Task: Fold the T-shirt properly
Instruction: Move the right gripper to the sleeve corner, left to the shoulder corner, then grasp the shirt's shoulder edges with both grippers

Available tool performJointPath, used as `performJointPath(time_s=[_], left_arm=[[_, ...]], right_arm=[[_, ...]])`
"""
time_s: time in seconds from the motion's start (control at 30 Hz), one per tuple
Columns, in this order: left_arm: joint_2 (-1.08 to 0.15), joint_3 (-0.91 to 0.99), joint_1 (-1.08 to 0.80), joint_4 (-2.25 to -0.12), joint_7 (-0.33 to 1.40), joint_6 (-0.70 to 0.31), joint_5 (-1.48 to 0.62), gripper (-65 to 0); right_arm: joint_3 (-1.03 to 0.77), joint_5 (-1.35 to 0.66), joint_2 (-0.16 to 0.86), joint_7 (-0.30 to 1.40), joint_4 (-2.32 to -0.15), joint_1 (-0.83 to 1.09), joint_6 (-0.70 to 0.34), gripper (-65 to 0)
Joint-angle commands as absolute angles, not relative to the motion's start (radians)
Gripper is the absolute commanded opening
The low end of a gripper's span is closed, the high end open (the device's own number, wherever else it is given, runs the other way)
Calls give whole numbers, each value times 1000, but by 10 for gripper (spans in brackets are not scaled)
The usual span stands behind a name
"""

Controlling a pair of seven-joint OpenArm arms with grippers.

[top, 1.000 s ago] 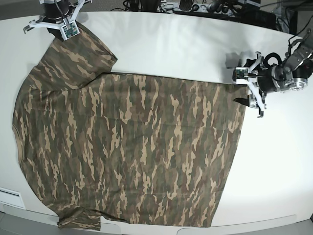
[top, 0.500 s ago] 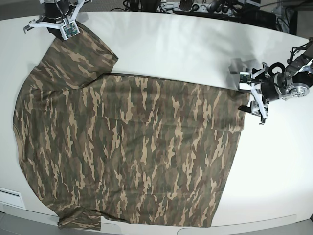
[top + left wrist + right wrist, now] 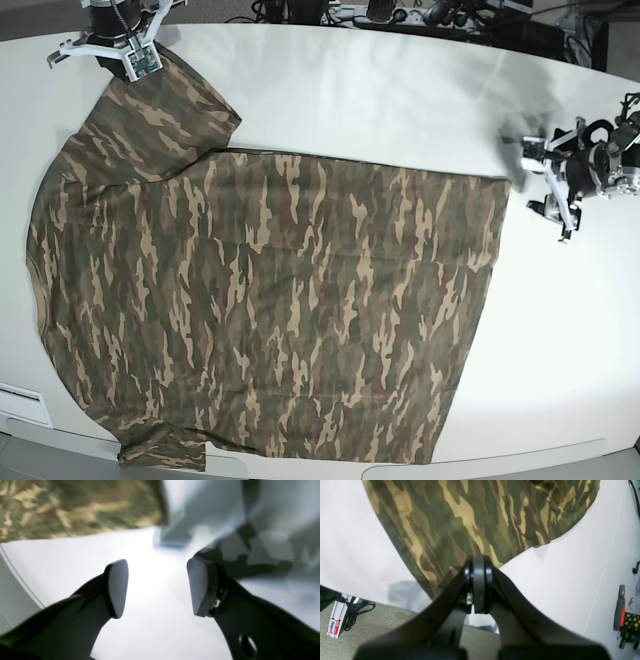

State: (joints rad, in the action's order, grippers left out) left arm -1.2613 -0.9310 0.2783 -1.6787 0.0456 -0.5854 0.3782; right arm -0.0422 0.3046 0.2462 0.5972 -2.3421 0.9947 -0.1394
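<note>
Beside a floor label reading "PEANUT" (image 3: 333,627), right hand (image 3: 478,590) hovers shut above T-shirt (image 3: 475,522); left hand (image 3: 156,587) spread.

Base view: high above, looking steeply down on white worktop (image 3: 400,90), whole T-shirt (image 3: 270,300) in frame, far off. Left wrist view: low, close behind left end effector (image 3: 157,587), looking down on worktop and blurred shirt edge. Right wrist view: just behind right end effector (image 3: 478,590), looking down on sleeve at worktop edge. Shared between views: shirt, worktop.
</note>
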Motion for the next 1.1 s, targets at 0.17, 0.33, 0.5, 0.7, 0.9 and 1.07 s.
performJointPath(time_s=[0.17, 0.33, 0.5, 0.7, 0.9, 1.07], left_arm=[[-1246, -949, 261, -1674, -114, -659, 492, -247], [-1186, -949, 261, -1660, -117, -631, 543, -247], [-1124, -949, 261, -1626, -128, -601, 598, -247], [-1074, -949, 261, -1608, -142, -595, 620, -247], [-1063, -949, 262, -1608, -134, -594, 609, -388], [-1063, -949, 262, -1608, -104, -552, 609, -582]], right_arm=[[-47, 310, 252, 582, -2356, 1006, -131, -650], [-47, 310, 252, 583, -2356, 1006, -131, -650], [-47, 309, 252, 583, -2356, 1006, -131, -650], [-47, 309, 252, 583, -2356, 1006, -131, -650], [-47, 309, 252, 581, -2356, 1006, -131, -650], [-47, 283, 252, 565, -2356, 1002, -131, -650]])
